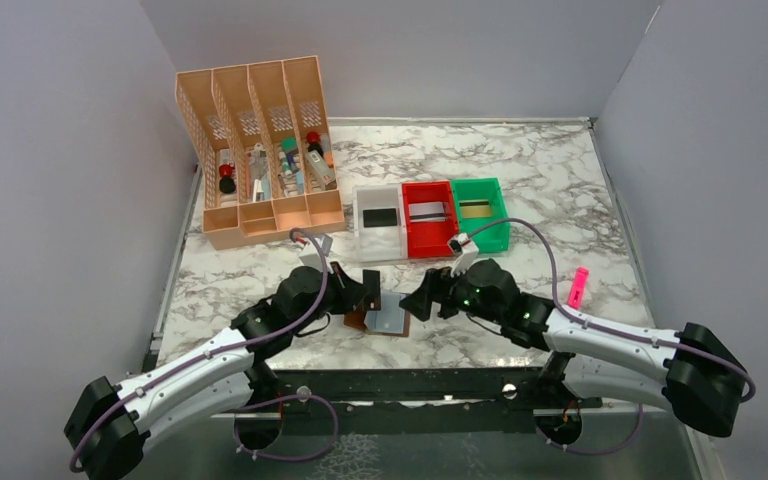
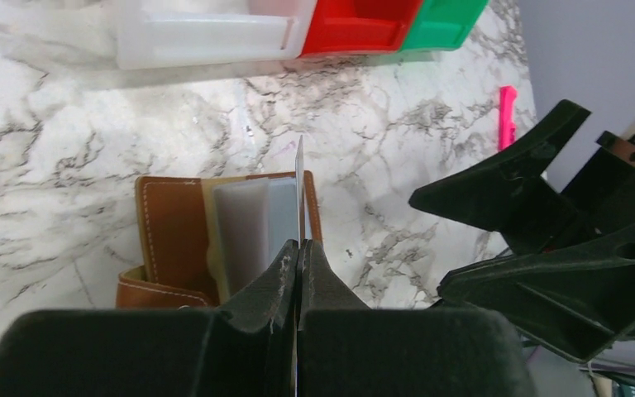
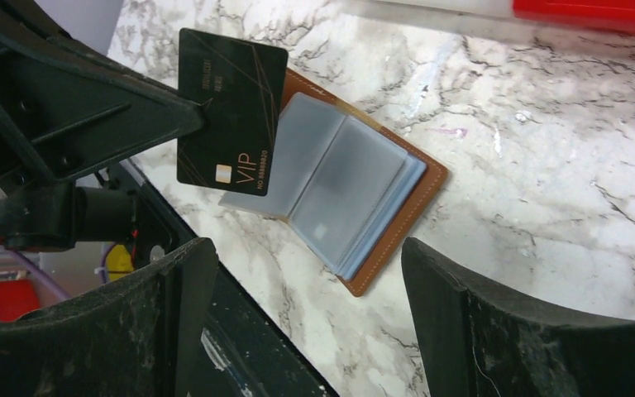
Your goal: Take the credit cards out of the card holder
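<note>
Black card (image 1: 371,288) gripped in the left jaws over the open card holder (image 1: 388,322); right jaws spread wide and empty.

Top view: the brown card holder lies open on the marble counter (image 1: 560,190) near its front edge, between the two arms, with the card raised over its left part. A white bin (image 1: 380,240), a red bin (image 1: 430,238) and a green bin (image 1: 483,232) stand in a row behind it. Left wrist view: the left jaws are pressed shut on the card, seen edge-on, and the holder's clear sleeves lie below. Right wrist view: the right jaws stand far apart above the holder, touching nothing. The card, marked VIP, is pinched at its left edge and overlaps the holder's corner.
</note>
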Controlling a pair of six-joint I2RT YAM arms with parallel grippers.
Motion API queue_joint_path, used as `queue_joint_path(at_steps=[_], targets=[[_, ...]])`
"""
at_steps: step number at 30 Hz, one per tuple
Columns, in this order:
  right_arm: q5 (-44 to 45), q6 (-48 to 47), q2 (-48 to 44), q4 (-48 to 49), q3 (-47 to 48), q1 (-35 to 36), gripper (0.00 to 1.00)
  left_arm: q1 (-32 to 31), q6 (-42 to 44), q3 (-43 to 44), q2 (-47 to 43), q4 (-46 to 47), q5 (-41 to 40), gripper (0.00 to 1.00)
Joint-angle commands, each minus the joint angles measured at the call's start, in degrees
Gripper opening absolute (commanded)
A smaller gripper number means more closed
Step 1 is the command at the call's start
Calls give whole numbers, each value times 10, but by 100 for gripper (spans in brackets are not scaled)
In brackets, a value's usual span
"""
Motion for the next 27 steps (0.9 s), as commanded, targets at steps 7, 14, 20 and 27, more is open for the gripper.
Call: queue_joint_path(at_steps=[7, 14, 20, 27], targets=[[-155, 34, 23, 106, -3, -38, 86, 83, 35, -6, 14, 124, 170, 0], [-314, 101, 74, 234, -39, -115, 80, 139, -17, -45, 45, 253, 290, 0], [-359, 136, 132, 323, -43, -117, 75, 140, -55, -62, 87, 324, 322, 0], [-373, 161, 190, 388, -41, -133, 73, 139, -80, -84, 84, 365, 330, 0]])
